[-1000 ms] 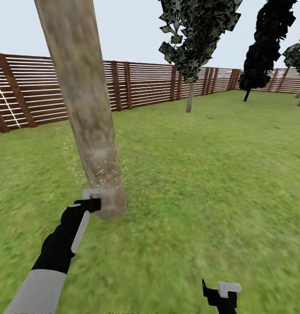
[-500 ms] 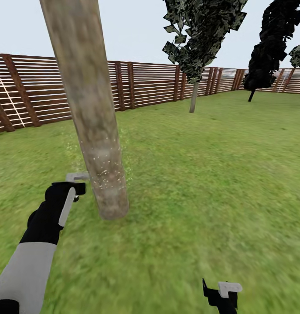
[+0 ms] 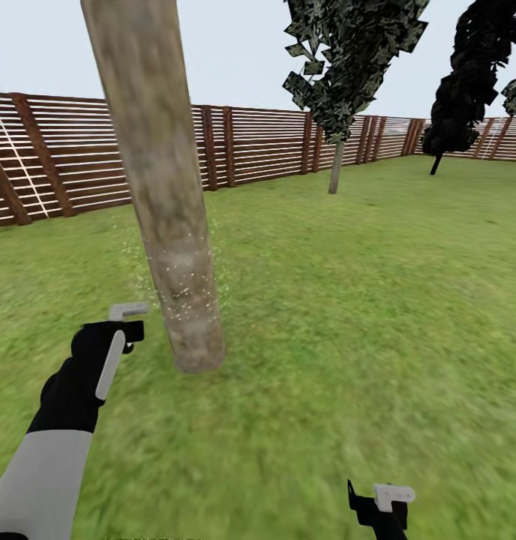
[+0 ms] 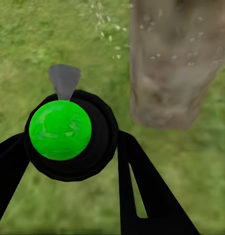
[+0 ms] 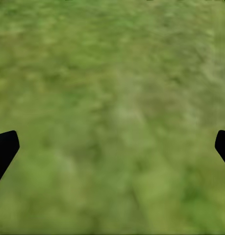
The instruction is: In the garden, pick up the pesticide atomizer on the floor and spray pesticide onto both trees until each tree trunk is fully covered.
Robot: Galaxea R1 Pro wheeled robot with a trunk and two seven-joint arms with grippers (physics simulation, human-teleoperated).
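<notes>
No readable writing anywhere. Left gripper clamped on the pesticide atomizer, green top and grey nozzle facing the near tree trunk; just beside the trunk's base, not touching. White specks dotting the trunk's lower bark. Right gripper spread wide over bare lawn, well apart from the trunk. Second tree beyond the trunk, near the wooden fence. Open grass all round the trunk.
</notes>
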